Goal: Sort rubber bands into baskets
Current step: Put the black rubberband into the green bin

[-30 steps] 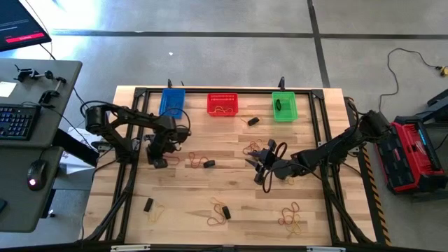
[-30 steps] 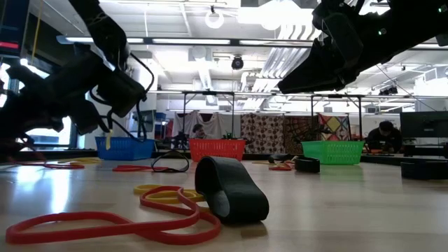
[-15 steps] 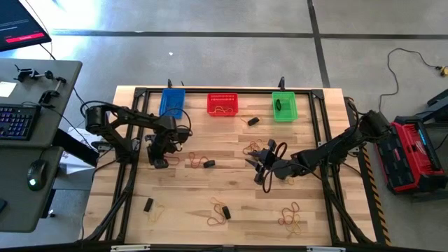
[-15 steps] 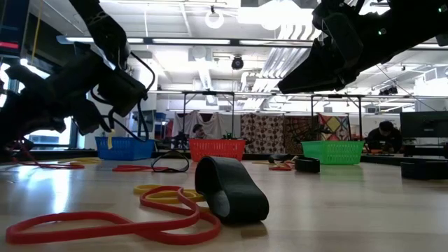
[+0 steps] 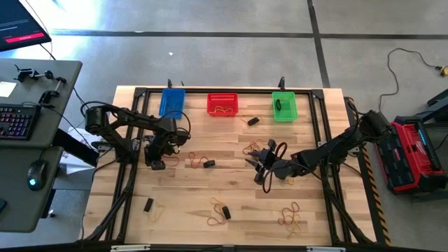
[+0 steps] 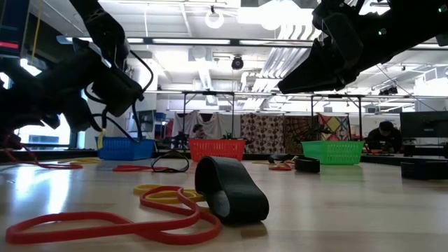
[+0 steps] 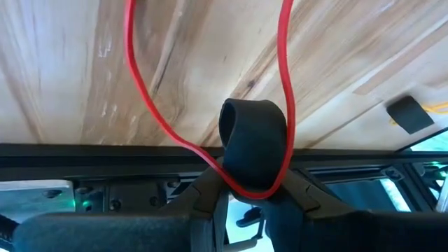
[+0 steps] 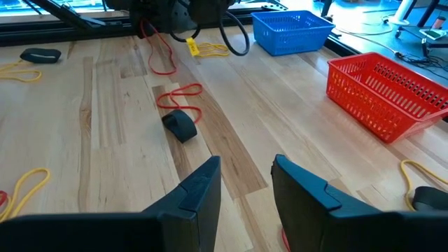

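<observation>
From my station I see the left gripper (image 5: 158,158) low over the counter (image 5: 231,189), near the blue basket (image 5: 171,102). Its fingers are clamped on a short thick dark band (image 7: 253,145), and a thin red band (image 7: 150,105) is caught in the same grip, trailing out across the wood (the wrist view shows both plainly).

The right gripper (image 8: 245,189) hovers mid-counter with its fingers parted and nothing between them. Ahead of it lie another dark band (image 8: 180,126) and a red loop (image 8: 179,96) touching each other.

The red basket (image 5: 222,104) has tan bands inside; the green basket (image 5: 284,106) holds one dark band. Between those two baskets a dark band (image 5: 253,121) lies on the wood. More loops are scattered toward the near edge, among them a tan cluster (image 5: 292,217).
</observation>
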Tool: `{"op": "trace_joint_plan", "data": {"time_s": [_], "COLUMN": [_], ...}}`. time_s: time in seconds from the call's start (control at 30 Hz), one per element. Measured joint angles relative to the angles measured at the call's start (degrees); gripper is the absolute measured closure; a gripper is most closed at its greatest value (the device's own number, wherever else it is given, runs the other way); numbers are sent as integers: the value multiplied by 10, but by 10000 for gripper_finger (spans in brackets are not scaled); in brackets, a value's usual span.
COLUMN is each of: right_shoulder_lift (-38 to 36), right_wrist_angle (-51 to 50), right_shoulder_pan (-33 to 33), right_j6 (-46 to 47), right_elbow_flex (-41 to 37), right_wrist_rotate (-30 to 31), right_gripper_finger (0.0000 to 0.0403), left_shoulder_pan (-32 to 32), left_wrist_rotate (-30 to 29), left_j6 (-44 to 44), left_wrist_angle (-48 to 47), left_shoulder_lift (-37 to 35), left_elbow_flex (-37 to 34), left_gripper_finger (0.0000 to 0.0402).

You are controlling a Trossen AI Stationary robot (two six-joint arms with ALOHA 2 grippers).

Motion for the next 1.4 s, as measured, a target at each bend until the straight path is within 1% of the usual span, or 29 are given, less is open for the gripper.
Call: {"op": "trace_joint_plan", "data": {"time_s": [0.1, 0.2, 0.37, 0.57, 0.7, 0.77, 0.9, 0.97, 1.07, 1.13, 1.2, 1.3, 1.4], "right_shoulder_lift": [0, 0, 0, 0, 0, 0, 0, 1, 12, 32, 60, 108, 157], "right_wrist_angle": [-1, -2, -2, -2, -2, -1, 15, 42, 111, 167, 220, 233, 219], "right_shoulder_pan": [0, 0, 0, 0, 0, 0, -2, -12, -38, -55, -68, -84, -97], "right_j6": [0, 0, 0, 0, 0, 0, -1, -14, -44, -73, -97, -116, -130], "right_elbow_flex": [0, 0, 0, 0, 0, 0, 0, 0, 0, 0, 2, 32, 87], "right_wrist_rotate": [0, 0, 0, 0, 0, 0, -6, -41, -130, -184, -223, -253, -272], "right_gripper_finger": [286, 286, 286, 286, 286, 286, 286, 286, 286, 286, 286, 285, 281], "left_shoulder_pan": [-4, -7, -7, -7, -7, -8, -16, -19, -22, -22, -22, -22, -22], "left_wrist_rotate": [5, 32, 108, 183, 274, 306, 313, 313, 313, 321, 339, 357, 358], "left_j6": [4, 15, 45, 74, 101, 118, 129, 130, 130, 140, 151, 161, 164], "left_wrist_angle": [0, 0, 0, 0, 0, 1, 14, 36, 64, 70, 71, 76, 84], "left_shoulder_lift": [0, 0, 0, 0, 0, 0, 0, 0, 0, 0, 0, 0, 0], "left_elbow_flex": [0, 0, 0, 0, 0, 0, 0, 0, 0, 0, 0, 0, 0], "left_gripper_finger": [332, 332, 332, 332, 332, 332, 332, 332, 332, 332, 332, 332, 332]}}
